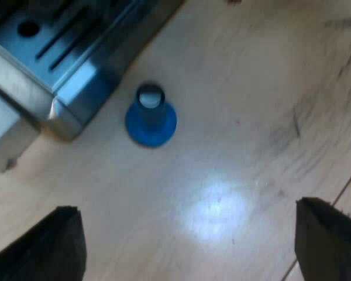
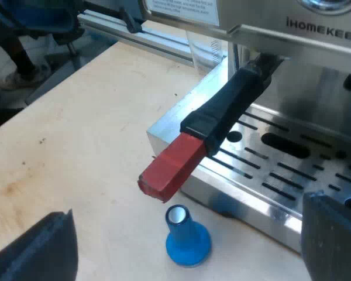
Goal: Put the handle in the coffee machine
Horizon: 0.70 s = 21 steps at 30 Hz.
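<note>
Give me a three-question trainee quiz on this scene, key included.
1. True or false: the handle, red end outward, sticks out from the front of the espresso machine.
2. The blue tamper stands: A) on the drip tray; B) on the table beside the machine's base; C) on the bean hopper.
3. Fill in: the left gripper and right gripper are both ____, holding nothing.
Key: 1 true; 2 B; 3 open.

The espresso machine (image 2: 316, 88) bears the brand "IHOMEKEE" on its front
</note>
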{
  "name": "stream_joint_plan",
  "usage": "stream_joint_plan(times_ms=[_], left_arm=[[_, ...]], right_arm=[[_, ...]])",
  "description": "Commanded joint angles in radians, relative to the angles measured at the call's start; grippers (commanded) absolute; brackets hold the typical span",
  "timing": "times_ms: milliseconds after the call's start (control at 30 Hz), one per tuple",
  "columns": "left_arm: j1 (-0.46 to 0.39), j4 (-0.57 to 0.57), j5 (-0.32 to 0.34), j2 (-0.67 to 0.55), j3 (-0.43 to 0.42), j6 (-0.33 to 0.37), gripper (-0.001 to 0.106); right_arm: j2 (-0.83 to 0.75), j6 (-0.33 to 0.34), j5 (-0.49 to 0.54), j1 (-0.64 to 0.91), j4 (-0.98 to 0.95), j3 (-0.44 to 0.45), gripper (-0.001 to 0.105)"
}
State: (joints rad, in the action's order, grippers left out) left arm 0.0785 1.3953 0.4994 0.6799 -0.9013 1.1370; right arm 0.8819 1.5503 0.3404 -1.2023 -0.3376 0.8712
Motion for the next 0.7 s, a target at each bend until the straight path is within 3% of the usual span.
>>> stream_joint_plan(times_ms=[33, 200, 300, 433, 700], left_arm=[[0.0, -0.038, 0.03, -0.003, -0.008, 0.068, 0.075], [0.0, -0.118, 0.021, -0.021, -0.043, 0.221, 0.075], [0.0, -0.199, -0.04, -0.039, -0.083, 0.285, 0.075], [0.0, -0.269, -0.091, -0.045, -0.136, 0.323, 0.075], [0.0, -0.362, -0.155, -0.045, -0.22, 0.347, 0.075]], right_arm=[[-0.009, -0.007, -0.008, 0.0, 0.004, 0.001, 0.078], [-0.007, -0.029, 0.016, 0.026, -0.121, 0.054, 0.078], [0.0, -0.037, 0.012, 0.095, -0.233, 0.125, 0.078], [0.0, -0.037, -0.004, 0.197, -0.336, 0.197, 0.078], [0.0, -0.037, -0.219, 0.582, -0.453, 0.277, 0.078]])
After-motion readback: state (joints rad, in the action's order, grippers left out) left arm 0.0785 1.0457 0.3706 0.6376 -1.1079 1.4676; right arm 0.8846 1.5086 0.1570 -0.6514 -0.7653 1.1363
